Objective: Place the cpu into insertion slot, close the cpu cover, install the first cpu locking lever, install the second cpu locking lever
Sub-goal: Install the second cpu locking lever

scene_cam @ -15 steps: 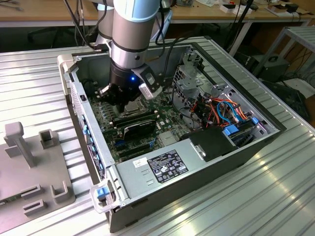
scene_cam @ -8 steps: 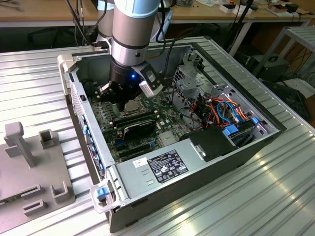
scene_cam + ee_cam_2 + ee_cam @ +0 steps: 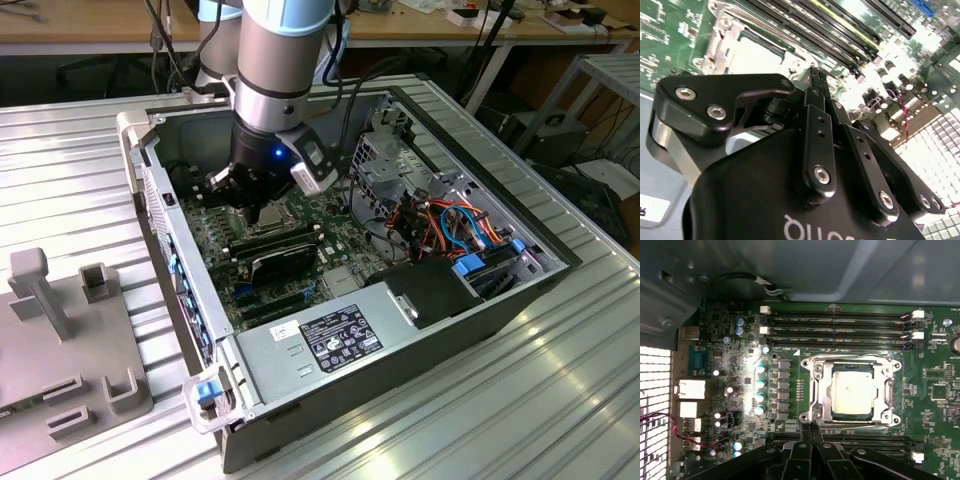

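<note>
I have the arm (image 3: 275, 60) reaching down into the open case (image 3: 480, 300), which lies on the ribbed metal bench (image 3: 560, 400). The gripper (image 3: 262, 212) hangs low over the board (image 3: 215, 245), just above the socket area, near the black card (image 3: 285, 262) that sits beside it.

In the first wrist view the cpu (image 3: 853, 392) lies flat in the slot (image 3: 854, 416), its pale metal face up. The cover (image 3: 826, 390) is down over it — its frame rings the chip and the face shows through the window. The gripper (image 3: 811, 429) has its fingertips pressed together with no gap between them, and I see nothing held in the jaws; the tips sit at the socket's edge, on the side away from the memory slots (image 3: 840, 327) with white latches, and close to one corner of the frame. A second bank of memory slots (image 3: 875, 442) runs past the tips on that same side of the socket.

In the second wrist view the gripper (image 3: 815, 75) shows from behind, its black links converging to a closed point just beside the cover (image 3: 722, 37), with the cpu (image 3: 752, 60) bright inside it. I cannot tell from these views how the locking levers stand.

On the bench beyond the case's rear panel, well apart from the socket, stands a grey fixture (image 3: 60, 330).
</note>
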`<action>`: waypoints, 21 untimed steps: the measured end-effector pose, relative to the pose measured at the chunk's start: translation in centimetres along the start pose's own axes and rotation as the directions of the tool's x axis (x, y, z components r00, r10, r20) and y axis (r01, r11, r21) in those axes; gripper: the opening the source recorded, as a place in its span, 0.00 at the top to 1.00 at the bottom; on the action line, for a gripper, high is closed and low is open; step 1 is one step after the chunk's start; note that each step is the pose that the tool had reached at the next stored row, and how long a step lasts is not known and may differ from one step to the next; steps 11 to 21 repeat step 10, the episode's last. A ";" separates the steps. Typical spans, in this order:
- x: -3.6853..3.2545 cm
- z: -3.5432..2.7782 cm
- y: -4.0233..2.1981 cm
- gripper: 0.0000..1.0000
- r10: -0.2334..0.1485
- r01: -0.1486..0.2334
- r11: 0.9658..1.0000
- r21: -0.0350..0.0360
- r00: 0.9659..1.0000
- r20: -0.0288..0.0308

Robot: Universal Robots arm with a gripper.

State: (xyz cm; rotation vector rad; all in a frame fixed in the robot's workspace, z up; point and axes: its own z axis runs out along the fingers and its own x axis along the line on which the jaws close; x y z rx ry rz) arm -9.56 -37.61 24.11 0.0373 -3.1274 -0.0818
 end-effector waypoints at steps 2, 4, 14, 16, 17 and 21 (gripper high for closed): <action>-0.42 0.03 0.17 0.89 0.001 -0.001 1.000 0.000 1.000 0.000; -0.87 0.08 0.47 0.89 0.001 -0.001 1.000 0.000 1.000 0.000; -0.97 0.11 0.53 0.89 0.001 -0.001 1.000 0.000 1.000 0.000; -0.97 0.11 0.53 0.89 0.001 -0.001 1.000 0.000 1.000 0.000; -0.97 0.11 0.53 0.89 0.001 -0.001 1.000 0.000 1.000 0.000; -0.97 0.11 0.53 0.89 0.001 -0.001 1.000 0.000 1.000 0.000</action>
